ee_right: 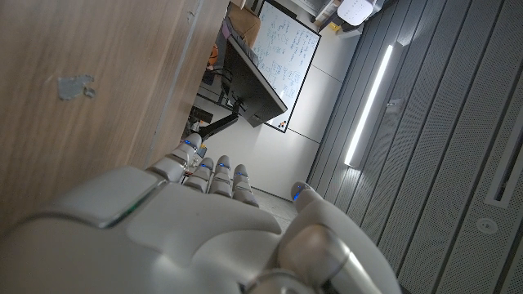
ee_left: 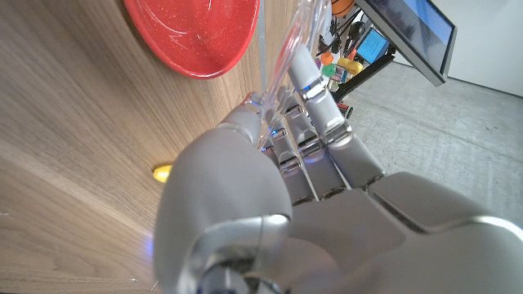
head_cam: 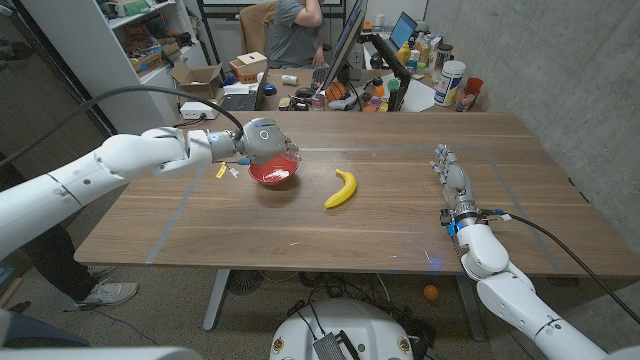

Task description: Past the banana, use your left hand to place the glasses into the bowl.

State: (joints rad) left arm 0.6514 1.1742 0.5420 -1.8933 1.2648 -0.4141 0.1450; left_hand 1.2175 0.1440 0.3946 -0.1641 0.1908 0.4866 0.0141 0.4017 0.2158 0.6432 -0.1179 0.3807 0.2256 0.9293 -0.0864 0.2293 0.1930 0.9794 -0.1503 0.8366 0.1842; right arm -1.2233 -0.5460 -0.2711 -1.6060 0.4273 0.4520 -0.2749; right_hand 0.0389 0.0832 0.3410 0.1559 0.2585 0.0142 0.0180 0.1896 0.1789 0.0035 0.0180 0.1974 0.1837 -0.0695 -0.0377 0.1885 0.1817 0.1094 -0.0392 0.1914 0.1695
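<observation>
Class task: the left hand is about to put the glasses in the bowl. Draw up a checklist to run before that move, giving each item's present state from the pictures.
1. Glasses held by the left hand: ok; the clear frame sits between its fingers in the left wrist view.
2. Left hand over the bowl: ok in the head view.
3. Bowl empty inside: ok as far as it shows; part is hidden.
4. Banana apart from the bowl: ok.
5. Right hand apart from the bowl and holding nothing: ok.
6. Glasses clear of the rim: cannot tell.
</observation>
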